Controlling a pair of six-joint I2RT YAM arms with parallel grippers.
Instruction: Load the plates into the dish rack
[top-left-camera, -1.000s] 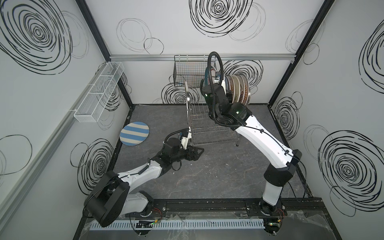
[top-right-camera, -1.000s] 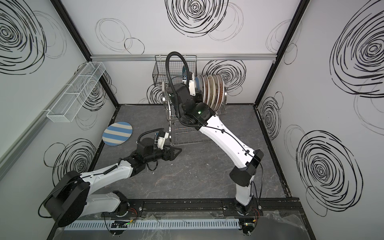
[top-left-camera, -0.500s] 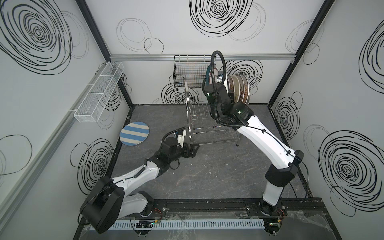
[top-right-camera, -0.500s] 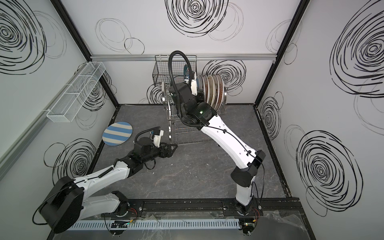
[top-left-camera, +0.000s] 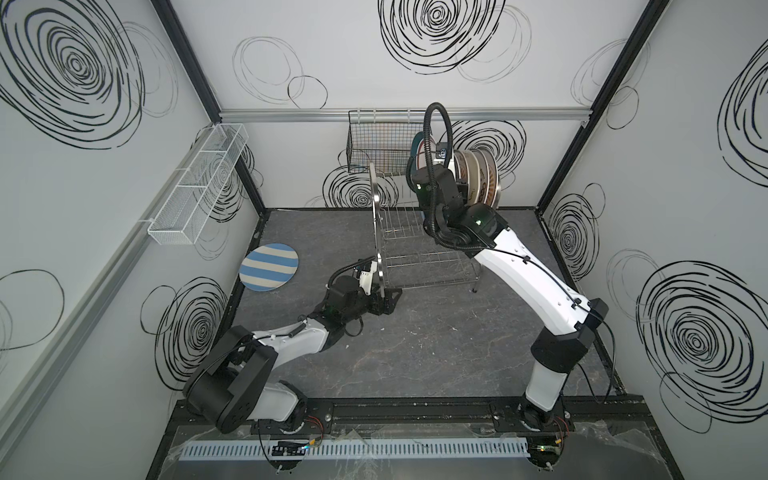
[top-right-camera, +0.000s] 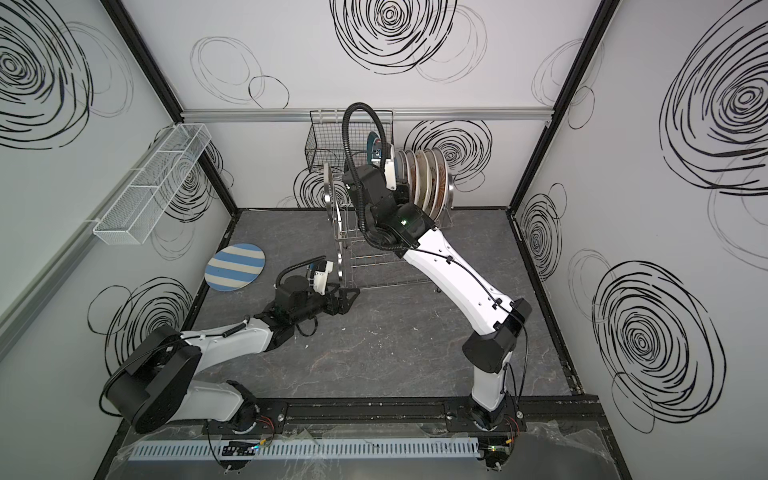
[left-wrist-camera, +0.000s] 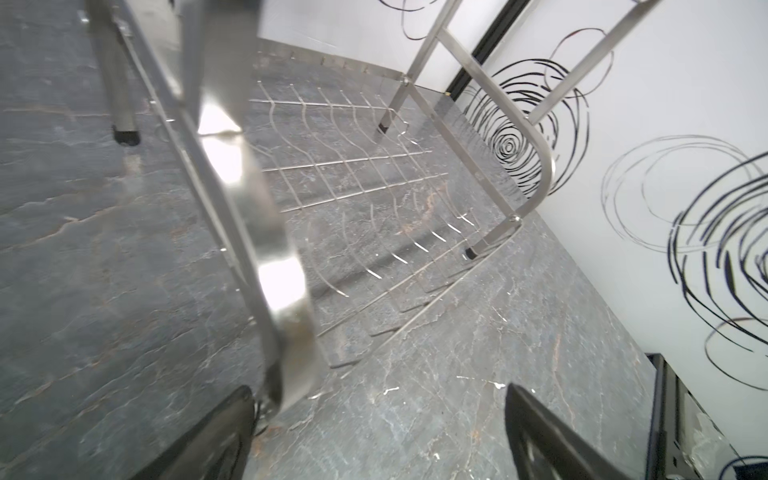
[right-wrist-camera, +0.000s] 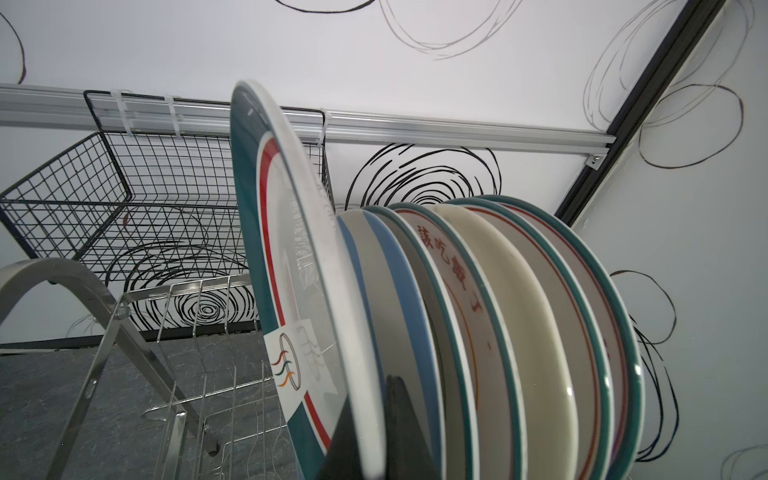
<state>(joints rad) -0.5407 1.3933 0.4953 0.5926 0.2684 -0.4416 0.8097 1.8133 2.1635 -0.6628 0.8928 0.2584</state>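
My right fingers are pressed onto the lower rim of a green-rimmed plate, one finger on each face, and I hold it upright on its edge. In both top views this plate sits just above centre, over the upper tier of the rack. It is at the left end of the row of plates standing in the slots there. It rises higher than that row and stands just beside the blue-and-cream plate at the row's end. I cannot tell whether its lower edge has reached a slot wire. My left fingers are spread wide, holding nothing, low over the table just left of centre, at the front foot of the rack's left arched frame. In the left wrist view that frame comes down right against one of these fingers. I cannot tell whether they touch. The rack's lower tier holds no plate. One striped plate lies flat on the table at centre left, well apart from the rack. A black basket hangs on the back wall behind the rack, and a white basket hangs on the left wall.
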